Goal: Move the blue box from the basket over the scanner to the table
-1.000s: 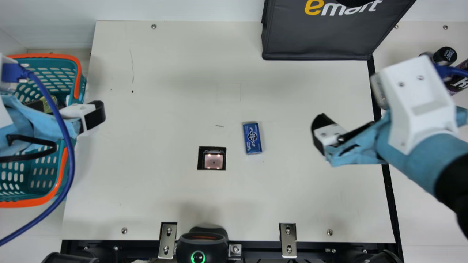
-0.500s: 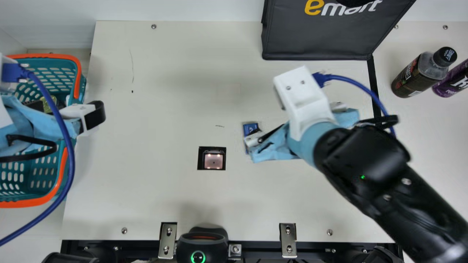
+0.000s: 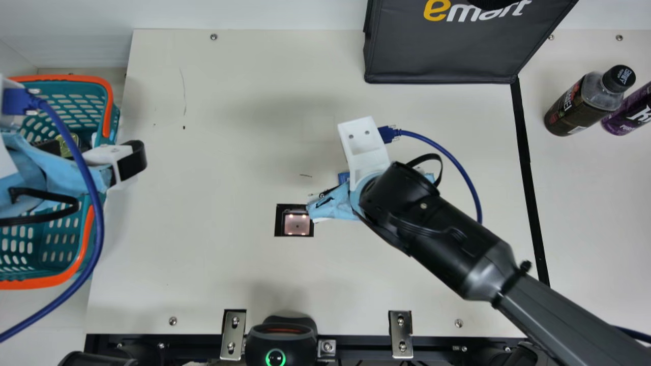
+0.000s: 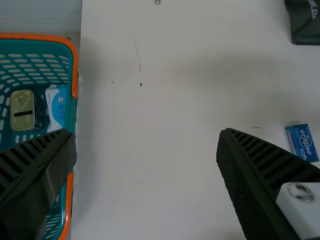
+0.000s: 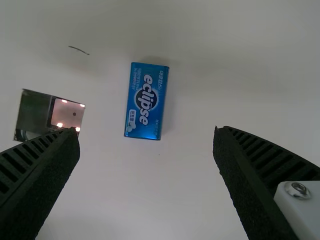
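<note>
Right fingers [image 3: 329, 204] spread over blue box [image 5: 146, 102], arm [image 3: 452, 254] slanting inward.

The right arm [image 3: 407, 208] is black, with a silvery collar [image 3: 488, 272] and dark grey tube [image 3: 569, 317], light blue wrapping [image 3: 333, 204], a white bracket [image 3: 362, 152] with two screws and a blue cable [image 3: 457, 163]. The left arm [image 3: 23, 170] shows white, light blue and another blue cable [image 3: 98, 203]. Ribbed black fingers [image 4: 262, 175] end both.
</note>
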